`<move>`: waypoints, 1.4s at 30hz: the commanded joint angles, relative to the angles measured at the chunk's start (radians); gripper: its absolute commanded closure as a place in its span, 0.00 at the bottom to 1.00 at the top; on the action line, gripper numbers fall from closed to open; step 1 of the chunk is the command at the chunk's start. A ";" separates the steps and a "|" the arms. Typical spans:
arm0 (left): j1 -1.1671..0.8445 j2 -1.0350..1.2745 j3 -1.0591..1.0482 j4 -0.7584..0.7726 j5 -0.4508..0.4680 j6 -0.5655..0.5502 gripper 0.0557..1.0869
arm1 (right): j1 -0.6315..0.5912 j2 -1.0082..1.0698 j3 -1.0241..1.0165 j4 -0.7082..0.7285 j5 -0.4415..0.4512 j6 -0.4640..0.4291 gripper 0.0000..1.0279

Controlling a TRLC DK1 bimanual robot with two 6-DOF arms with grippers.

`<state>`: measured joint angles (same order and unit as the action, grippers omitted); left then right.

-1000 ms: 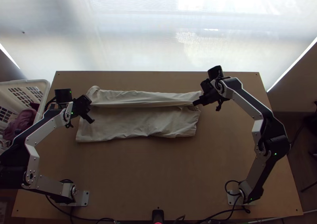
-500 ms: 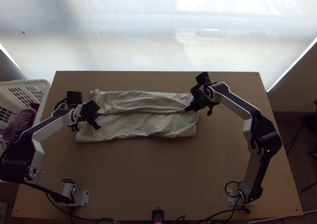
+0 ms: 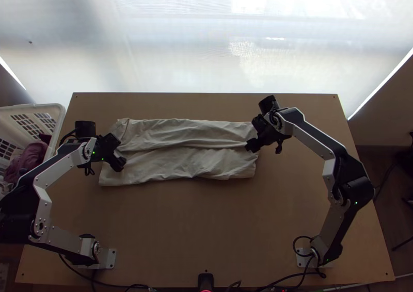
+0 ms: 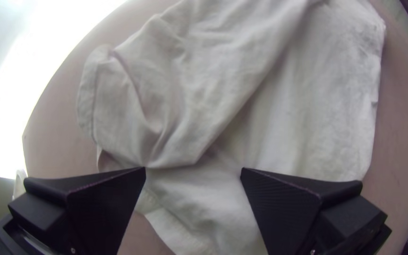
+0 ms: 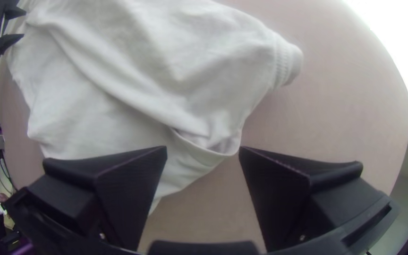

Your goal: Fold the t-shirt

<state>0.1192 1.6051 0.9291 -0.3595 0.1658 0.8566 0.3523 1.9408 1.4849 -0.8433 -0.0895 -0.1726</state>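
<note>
T-shirt (image 3: 206, 163) lies as a long folded strip on far half of table (image 3: 206, 214). Far flap (image 3: 180, 132) now sits closer to the arm bases vs 1 s ago. L gripper (image 4: 193, 174) & R gripper (image 5: 203, 152) have since backed off slightly outward, each wide open, nothing held. Lengthwise fold prob. laid, approx. half done; end-to-end fold likely next, wrinkles may need smoothing.

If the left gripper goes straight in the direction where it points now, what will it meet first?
Most likely the t-shirt: its cloth lies ahead of the open left gripper. How much gap there is between them, I cannot tell surely.
</note>
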 commanded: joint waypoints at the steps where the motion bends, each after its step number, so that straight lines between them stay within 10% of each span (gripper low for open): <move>1: 0.079 -0.019 0.086 -0.015 0.067 -0.059 0.04 | -0.006 -0.082 -0.012 -0.019 0.000 0.008 0.14; 11: 0.163 -0.022 0.295 -0.105 0.100 -0.125 0.04 | 0.019 -0.223 -0.064 -0.069 0.000 0.018 0.13; 20: -0.124 -0.697 -0.248 -0.095 0.069 0.127 0.05 | 0.249 -0.393 -0.261 -0.071 0.020 0.021 0.13; 33: -0.202 -1.008 -0.512 -0.035 0.077 0.341 0.05 | 0.550 -0.483 -0.489 0.073 0.458 -0.068 0.14; 42: -0.222 -1.021 -0.636 0.129 0.078 0.372 0.07 | 0.613 -0.467 -0.614 0.245 0.563 -0.110 0.14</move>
<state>-0.0803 0.6159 0.3836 -0.3157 0.2432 1.1980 0.9020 1.4647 0.9646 -0.7044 0.3889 -0.2474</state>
